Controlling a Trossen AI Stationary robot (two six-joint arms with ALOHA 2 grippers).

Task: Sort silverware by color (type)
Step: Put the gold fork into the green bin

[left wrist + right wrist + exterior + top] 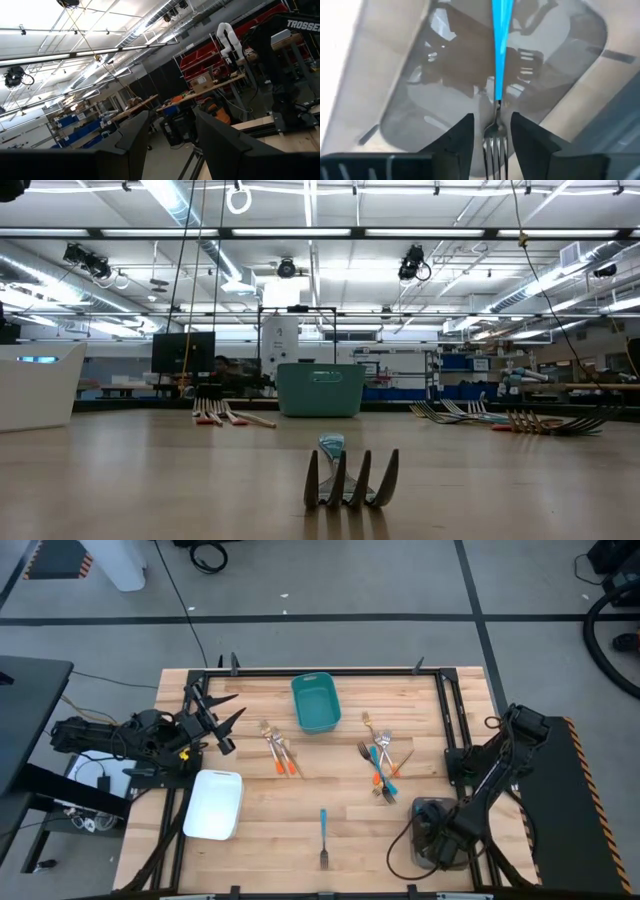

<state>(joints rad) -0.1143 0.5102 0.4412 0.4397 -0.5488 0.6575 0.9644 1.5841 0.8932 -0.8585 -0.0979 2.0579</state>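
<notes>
High view: a wooden table (300, 830) seen from straight above, with one dark arm at each side.
Left gripper (222, 720): parked at the table's left edge, fingers partly open, holding nothing.
Right gripper (440, 840): down at the near right corner, over a grey tray (420, 808).
Right wrist view: a blue-handled fork (498, 75) hangs straight between the two dark fingers (462, 140), tines toward the camera, with the grey tray under it. The fingers stand a little apart on either side of the fork; whether they grip it cannot be told.
Other silverware: a lone blue-handled fork (323, 837) lies near the front edge, a pile of orange-handled forks (281, 752) sits left of the teal bin (316, 703), and a mixed heap of blue, orange and gold utensils (381, 766) lies to the right.
White tray (214, 804): near the left arm, apparently nothing in it.
Step in hand: probably dropping a blue fork into the grey tray.
Next move: likely lift clear, then reach for another blue fork, lining the fingers across its thin handle.
</notes>
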